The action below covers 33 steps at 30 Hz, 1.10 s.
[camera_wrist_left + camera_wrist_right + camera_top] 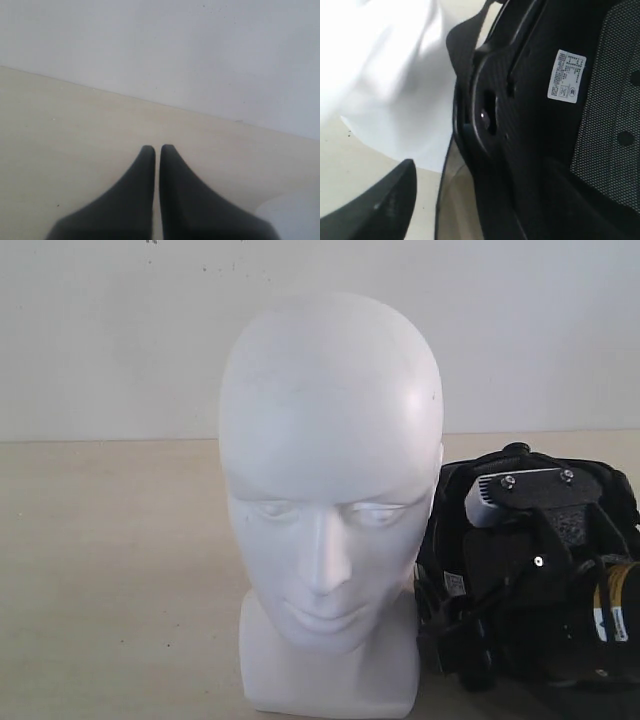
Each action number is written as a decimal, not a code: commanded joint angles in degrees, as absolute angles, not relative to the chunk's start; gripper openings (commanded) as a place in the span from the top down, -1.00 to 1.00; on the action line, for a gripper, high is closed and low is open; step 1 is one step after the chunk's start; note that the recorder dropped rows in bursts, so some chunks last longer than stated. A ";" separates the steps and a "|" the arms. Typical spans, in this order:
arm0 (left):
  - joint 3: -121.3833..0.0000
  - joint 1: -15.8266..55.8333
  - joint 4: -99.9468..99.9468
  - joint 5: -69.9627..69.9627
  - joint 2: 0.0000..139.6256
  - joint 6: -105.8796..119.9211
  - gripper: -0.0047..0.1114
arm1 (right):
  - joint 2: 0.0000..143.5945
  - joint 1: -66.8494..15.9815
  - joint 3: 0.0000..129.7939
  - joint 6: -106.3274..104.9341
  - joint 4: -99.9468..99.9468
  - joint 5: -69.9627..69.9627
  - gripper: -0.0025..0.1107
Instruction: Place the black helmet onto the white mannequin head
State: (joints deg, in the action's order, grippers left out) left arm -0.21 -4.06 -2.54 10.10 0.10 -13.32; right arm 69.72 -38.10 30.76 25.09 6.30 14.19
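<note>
My left gripper (157, 150) is pinched shut over the pale table (65, 130). My right gripper (470, 175) is at the matte black helmet (520, 60) with its mesh lining, beside the smooth white head (330, 460); I can't tell whether it grips.

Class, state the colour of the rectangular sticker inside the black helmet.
Rectangular sticker: white with dark print, clearest in right wrist view.

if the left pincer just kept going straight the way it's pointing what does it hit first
Probably nothing nearby: the shut left pincer points low over the beige tabletop toward the plain white wall. Depending on its tilt, the tabletop or the wall comes first; depth is unclear.
</note>
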 commanded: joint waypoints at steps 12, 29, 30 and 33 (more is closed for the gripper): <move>0.00 -3.81 -2.33 10.26 0.00 -13.54 0.84 | 75.51 -35.24 30.52 23.82 7.91 20.44 0.93; 0.00 -3.81 -2.33 10.26 0.00 -13.54 0.84 | 67.20 -31.33 30.52 15.01 10.12 32.74 -0.08; 0.00 -3.81 -2.33 10.26 0.00 -13.54 0.84 | 67.20 -31.33 30.52 15.25 10.12 32.86 -0.27; 0.00 -3.81 -2.33 10.26 0.00 -13.54 0.84 | 67.20 -31.33 30.52 15.99 10.12 33.24 -0.40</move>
